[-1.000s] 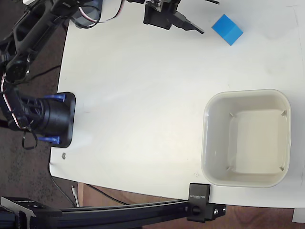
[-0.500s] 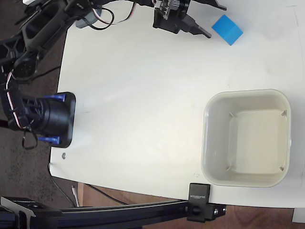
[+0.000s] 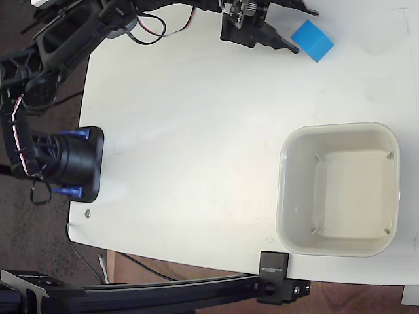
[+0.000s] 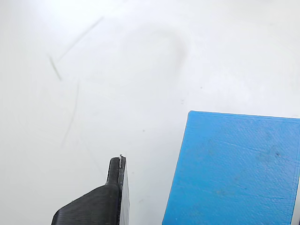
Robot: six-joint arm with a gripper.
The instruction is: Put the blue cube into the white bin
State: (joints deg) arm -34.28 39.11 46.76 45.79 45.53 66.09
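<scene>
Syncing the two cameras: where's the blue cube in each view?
Fixed view: the blue cube sits near the top edge, right of centre, on the white table, just right of the gripper.
Wrist view: it fills the lower right corner, cut off by the frame.
Shared landmark: the black lower finger, whose tip lies just left of the cube in both views.

blue cube [image 4: 234,171] edge-cropped, wrist view

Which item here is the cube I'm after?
Start at the big cream tub at the lower right of the fixed view, then go straight up the white table to its top edge. The cube is the only bright blue block, small beside the black gripper.
</scene>
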